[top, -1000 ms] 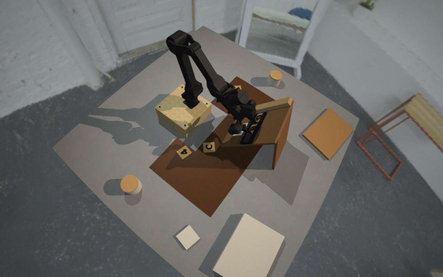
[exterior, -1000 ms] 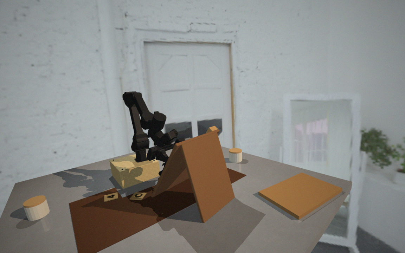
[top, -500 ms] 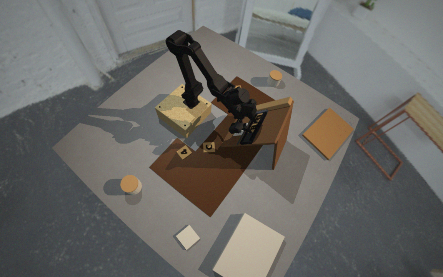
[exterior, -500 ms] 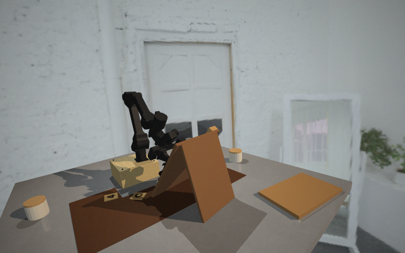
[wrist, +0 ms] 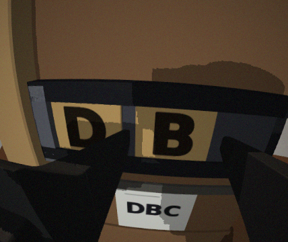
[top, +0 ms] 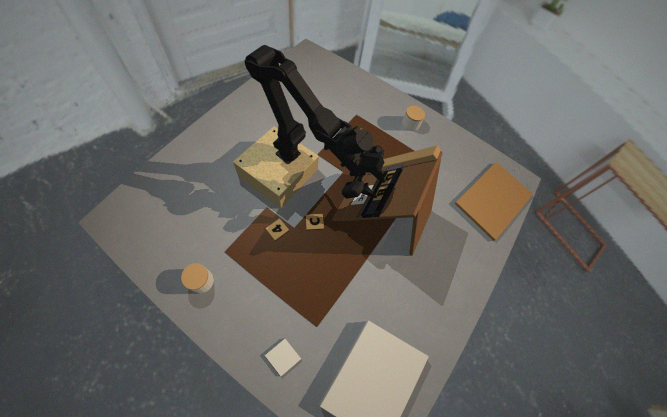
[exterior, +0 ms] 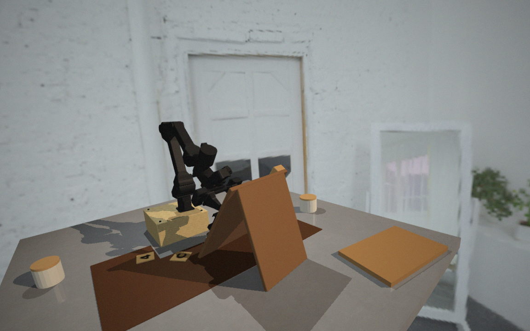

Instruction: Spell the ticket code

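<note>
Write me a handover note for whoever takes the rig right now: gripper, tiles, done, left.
Gripper: open, holding nothing, fingers either side of the B tile, which sits in the rail.
Rail reads D, B: D tile at the left end, B close beside it with a narrow gap between them.
Ticket under the rail reads DBC.
C tile lies loose on the brown mat next to the 4 tile, a decoy.
Done: D and B inserted.
Left: back off, fetch C, slide it in from the right open end, push home, release.
</note>
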Robot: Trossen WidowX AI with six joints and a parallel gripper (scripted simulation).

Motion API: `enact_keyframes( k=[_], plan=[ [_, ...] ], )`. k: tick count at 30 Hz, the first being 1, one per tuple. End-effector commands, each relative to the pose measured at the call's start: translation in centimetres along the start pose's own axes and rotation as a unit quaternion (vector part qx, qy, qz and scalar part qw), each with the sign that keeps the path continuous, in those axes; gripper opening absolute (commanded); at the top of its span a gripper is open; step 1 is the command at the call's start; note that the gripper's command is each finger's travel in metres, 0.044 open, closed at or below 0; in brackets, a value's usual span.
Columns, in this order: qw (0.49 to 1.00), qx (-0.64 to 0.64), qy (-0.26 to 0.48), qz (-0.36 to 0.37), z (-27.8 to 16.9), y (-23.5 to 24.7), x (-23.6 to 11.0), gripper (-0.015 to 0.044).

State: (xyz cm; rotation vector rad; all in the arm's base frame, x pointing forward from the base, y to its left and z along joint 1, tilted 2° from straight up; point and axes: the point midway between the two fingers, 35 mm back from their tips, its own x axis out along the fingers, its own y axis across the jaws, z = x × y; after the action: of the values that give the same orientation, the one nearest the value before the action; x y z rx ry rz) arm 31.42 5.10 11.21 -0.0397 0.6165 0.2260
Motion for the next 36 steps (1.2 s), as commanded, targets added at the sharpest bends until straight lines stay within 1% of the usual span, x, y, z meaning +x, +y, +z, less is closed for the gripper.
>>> enact_keyframes(
  k=[1, 36],
  plan=[
    [1.000, 0.001, 0.002, 0.001, -0.1, 0.0, -0.3, 0.0295],
    [1.000, 0.001, 0.003, 0.001, 0.0, 0.0, -2.7, 0.0295]
  ],
)
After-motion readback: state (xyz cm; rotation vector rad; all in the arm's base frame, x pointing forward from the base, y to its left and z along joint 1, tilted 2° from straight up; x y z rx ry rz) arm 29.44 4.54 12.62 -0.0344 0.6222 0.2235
